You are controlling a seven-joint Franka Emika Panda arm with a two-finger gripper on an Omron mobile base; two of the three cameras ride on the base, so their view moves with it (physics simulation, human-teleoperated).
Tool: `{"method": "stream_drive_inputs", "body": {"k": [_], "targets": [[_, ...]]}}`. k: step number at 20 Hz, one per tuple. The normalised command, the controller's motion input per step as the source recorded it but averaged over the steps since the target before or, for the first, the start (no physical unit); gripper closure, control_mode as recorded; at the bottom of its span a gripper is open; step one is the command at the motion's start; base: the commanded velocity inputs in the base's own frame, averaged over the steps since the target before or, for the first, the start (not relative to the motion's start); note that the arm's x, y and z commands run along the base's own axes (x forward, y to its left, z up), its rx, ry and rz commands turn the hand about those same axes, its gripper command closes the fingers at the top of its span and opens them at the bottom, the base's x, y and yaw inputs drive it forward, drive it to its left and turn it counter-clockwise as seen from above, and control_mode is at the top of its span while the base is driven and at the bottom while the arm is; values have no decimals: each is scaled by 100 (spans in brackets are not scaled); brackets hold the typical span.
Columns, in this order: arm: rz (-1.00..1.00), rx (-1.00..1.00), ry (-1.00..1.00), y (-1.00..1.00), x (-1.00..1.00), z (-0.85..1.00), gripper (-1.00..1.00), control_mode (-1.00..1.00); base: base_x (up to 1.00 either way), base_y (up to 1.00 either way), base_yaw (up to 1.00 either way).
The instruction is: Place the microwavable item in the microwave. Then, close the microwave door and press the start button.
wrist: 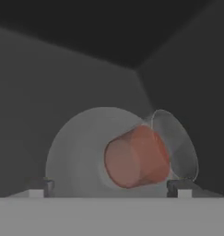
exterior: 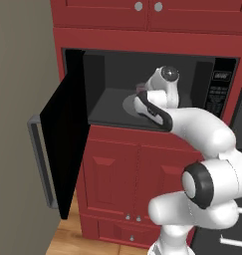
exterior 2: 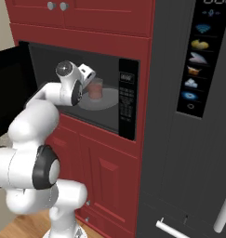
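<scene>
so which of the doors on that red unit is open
The microwave door, the black panel with the grey bar handle, swung out to the left. The red upper cabinet doors and lower cabinet doors sit flush and shut.

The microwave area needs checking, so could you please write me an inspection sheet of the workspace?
Surface: round glass turntable in the grey microwave interior.
Job's things: cup with reddish contents on the turntable; in the hand view it looks tilted. Microwave door open.
Clutter: nothing seen.
Grippers: hand inside the microwave, fingertips spread, cup between them, contact unclear.
Cables: nothing seen.
Surroundings: red cabinets, dark appliance on the right.
</scene>
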Motion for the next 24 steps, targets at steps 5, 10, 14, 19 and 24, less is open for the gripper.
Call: {"method": "stream_drive_inputs", "body": {"k": [5,10,14,19,24], "targets": [[0,-9,-27,24,-94,10,-100,-100,0,0,0],[0,-13,-24,44,-100,0,-100,-100,0,0,0],[0,-13,1,17,-22,-29,-100,-100,0,0,0],[0,-17,-18,10,-71,-7,-100,-100,0,0,0],[0,-20,-36,24,-100,11,-100,-100,0,0,0]]}}
